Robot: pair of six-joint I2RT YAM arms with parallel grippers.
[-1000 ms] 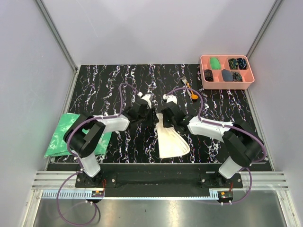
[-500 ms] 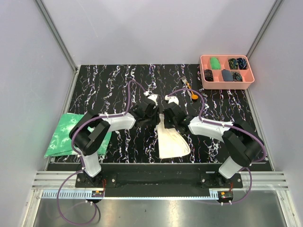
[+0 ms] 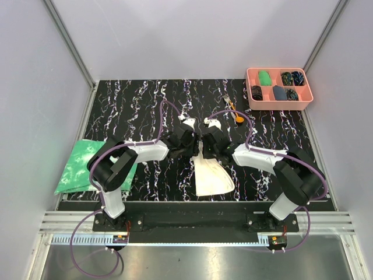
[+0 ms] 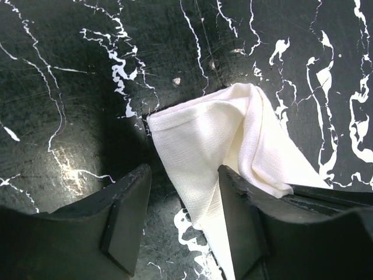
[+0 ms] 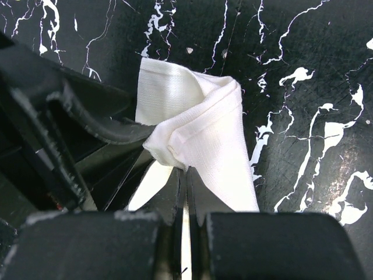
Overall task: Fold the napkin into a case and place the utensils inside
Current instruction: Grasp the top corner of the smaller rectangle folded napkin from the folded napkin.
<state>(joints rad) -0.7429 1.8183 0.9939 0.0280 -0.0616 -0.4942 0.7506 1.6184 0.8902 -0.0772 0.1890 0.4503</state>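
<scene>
The cream-white napkin (image 3: pixel 213 175) lies near the table's front middle, wide at the near end and bunched to a narrow top. My right gripper (image 3: pixel 205 144) is shut on a raised fold at that top (image 5: pixel 215 134), jaws pressed together (image 5: pixel 187 173). My left gripper (image 3: pixel 194 146) is open right beside it, its fingers (image 4: pixel 125 221) straddling the napkin's left corner (image 4: pixel 198 140) without closing; the gripper's midpoint (image 4: pixel 183 216) is over cloth. The fork and orange spoon (image 3: pixel 233 111) lie together behind, to the right. No finished case shows.
A pink compartment tray (image 3: pixel 252 87) with small dark and green items stands at the back right. A green-and-white mottled cloth (image 3: pixel 81 166) lies at the left edge. The table (image 3: pixel 134 111) is black marbled, with grey walls around.
My left gripper has opened wider at the napkin's top beside the right gripper. The napkin's top has hardly moved. The right gripper keeps its hold.
</scene>
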